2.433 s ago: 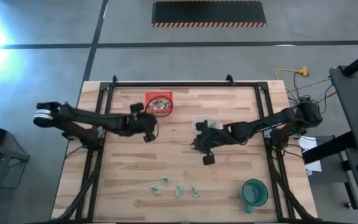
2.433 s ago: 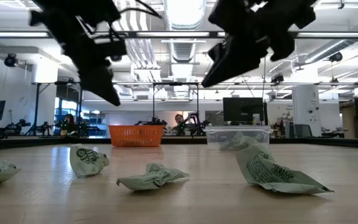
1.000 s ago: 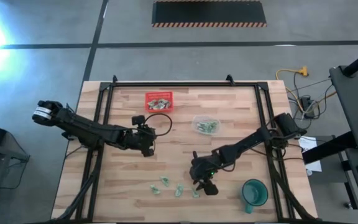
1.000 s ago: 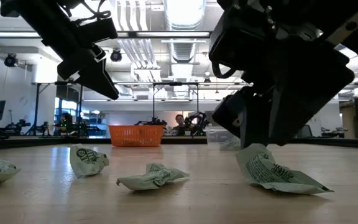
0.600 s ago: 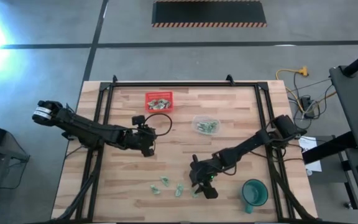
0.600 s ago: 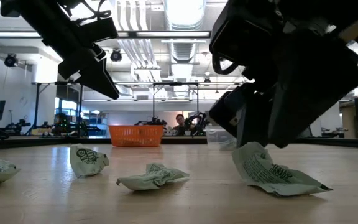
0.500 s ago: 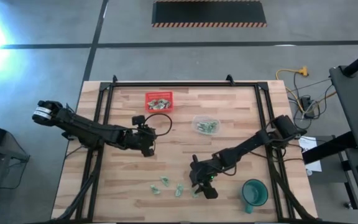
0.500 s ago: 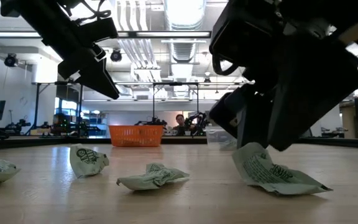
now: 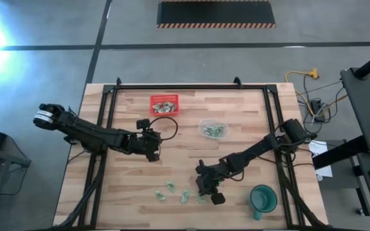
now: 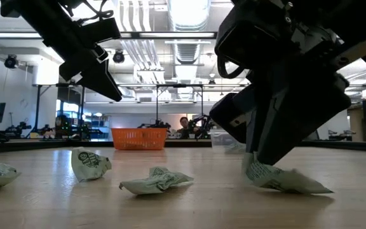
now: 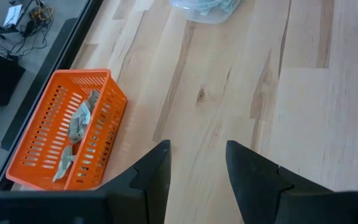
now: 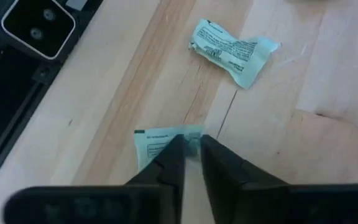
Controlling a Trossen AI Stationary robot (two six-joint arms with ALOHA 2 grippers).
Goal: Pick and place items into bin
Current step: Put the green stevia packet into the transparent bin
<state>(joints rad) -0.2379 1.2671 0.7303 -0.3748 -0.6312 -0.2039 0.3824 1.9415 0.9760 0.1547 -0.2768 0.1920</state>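
The right gripper [image 12: 191,149] is lowered onto the near part of the wooden table [image 9: 236,135], its fingers drawn nearly together on the edge of a pale green wrapped item [image 12: 160,142] [image 10: 278,179] that lies on the boards, with a second item [image 12: 232,46] lying just beyond it. Two more loose items [image 10: 156,180] lie in a row to its left, while the red bin [image 9: 164,104] [image 11: 67,137] with pieces already inside stands near the far edge, and a clear container [image 9: 213,129] of items sits near the table's middle, a green cup [image 9: 262,199] at the near right corner. The left gripper [image 11: 194,165] hovers empty above the table just in front of the bin, its fingers set apart.
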